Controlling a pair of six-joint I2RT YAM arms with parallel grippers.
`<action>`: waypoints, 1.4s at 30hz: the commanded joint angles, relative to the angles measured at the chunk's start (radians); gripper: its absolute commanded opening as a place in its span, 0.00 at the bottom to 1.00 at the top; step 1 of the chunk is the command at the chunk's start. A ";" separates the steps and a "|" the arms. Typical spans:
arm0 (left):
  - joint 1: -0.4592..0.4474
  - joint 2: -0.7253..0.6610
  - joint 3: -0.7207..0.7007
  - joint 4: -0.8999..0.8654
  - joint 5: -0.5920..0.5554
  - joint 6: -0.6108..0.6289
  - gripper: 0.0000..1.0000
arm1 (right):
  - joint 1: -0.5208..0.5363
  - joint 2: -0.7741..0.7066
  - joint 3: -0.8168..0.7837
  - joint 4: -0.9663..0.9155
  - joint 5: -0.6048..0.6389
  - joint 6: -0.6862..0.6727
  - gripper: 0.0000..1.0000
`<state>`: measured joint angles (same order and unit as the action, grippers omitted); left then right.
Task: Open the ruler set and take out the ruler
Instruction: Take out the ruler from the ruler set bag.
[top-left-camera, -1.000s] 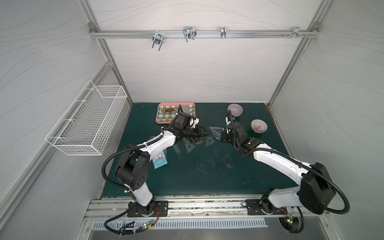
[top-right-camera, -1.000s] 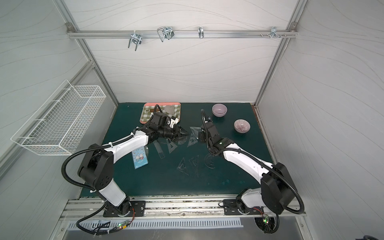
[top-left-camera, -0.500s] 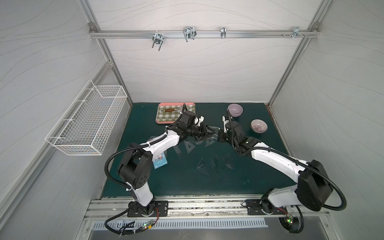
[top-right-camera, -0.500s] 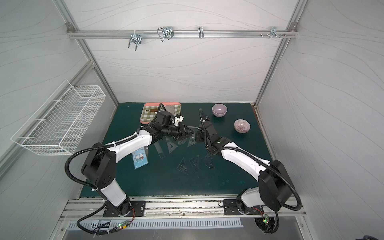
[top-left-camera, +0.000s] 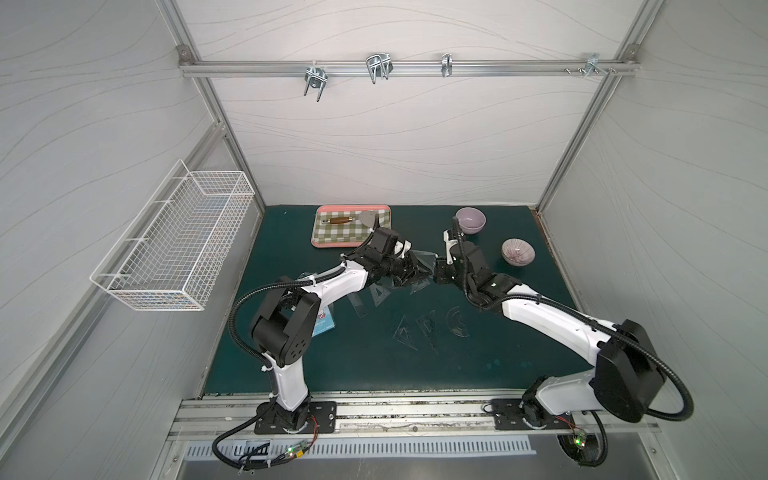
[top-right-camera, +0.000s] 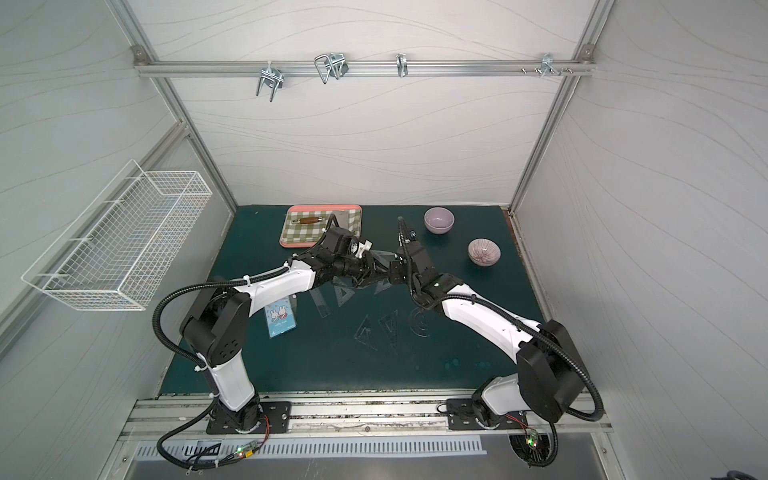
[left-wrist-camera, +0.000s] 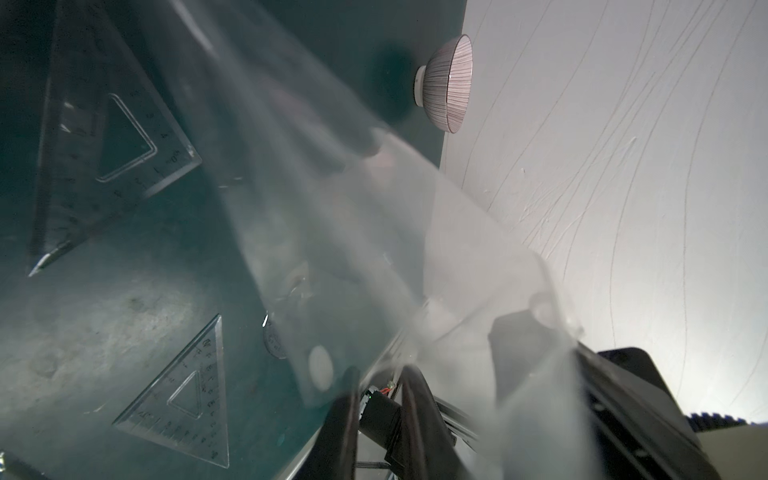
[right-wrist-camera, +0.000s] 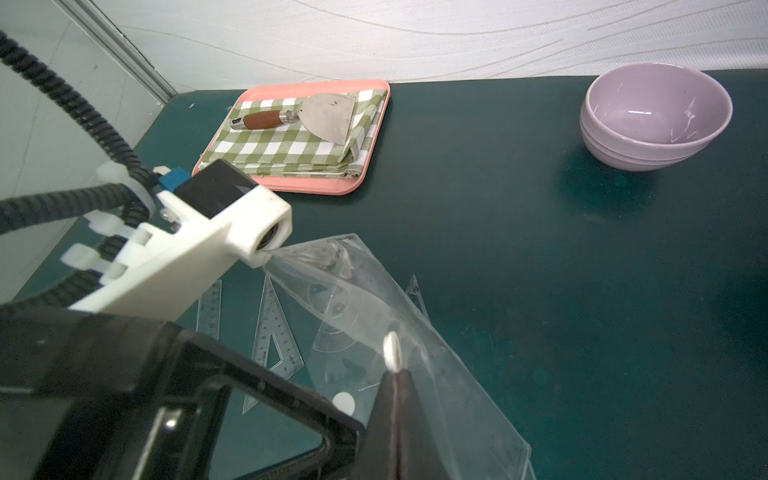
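We've got the right gripper (right-wrist-camera: 397, 374) clamped hard on the ruler set pouch (right-wrist-camera: 419, 316), holding it up off the mat (right-wrist-camera: 540, 270), mid-table twd the back. The pouch's long axis runs crosswise between the two grippers; the left gripper (top-left-camera: 410, 271) is right by the other's tips, and it's the nearer arm for the mouth, we reckon. We can't tell if the left has pinched film, as plastic fogs its cam. A straight ruler (right-wrist-camera: 210, 309) lies loose on the mat below; if there's another inside, it's unclear.
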<state>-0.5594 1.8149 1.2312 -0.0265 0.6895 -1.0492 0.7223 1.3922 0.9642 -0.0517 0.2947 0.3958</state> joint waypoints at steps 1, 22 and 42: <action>-0.003 0.016 0.064 0.003 -0.032 0.014 0.22 | 0.010 -0.036 0.009 0.018 -0.012 0.005 0.00; -0.002 0.048 0.110 -0.020 -0.149 0.079 0.31 | 0.018 -0.101 -0.004 -0.034 -0.219 -0.049 0.00; -0.051 0.079 0.155 -0.015 -0.113 0.115 0.25 | 0.017 -0.100 0.024 -0.043 -0.214 -0.078 0.00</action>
<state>-0.5957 1.8694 1.3331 -0.0483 0.5610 -0.9646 0.7330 1.2987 0.9512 -0.0906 0.0742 0.3389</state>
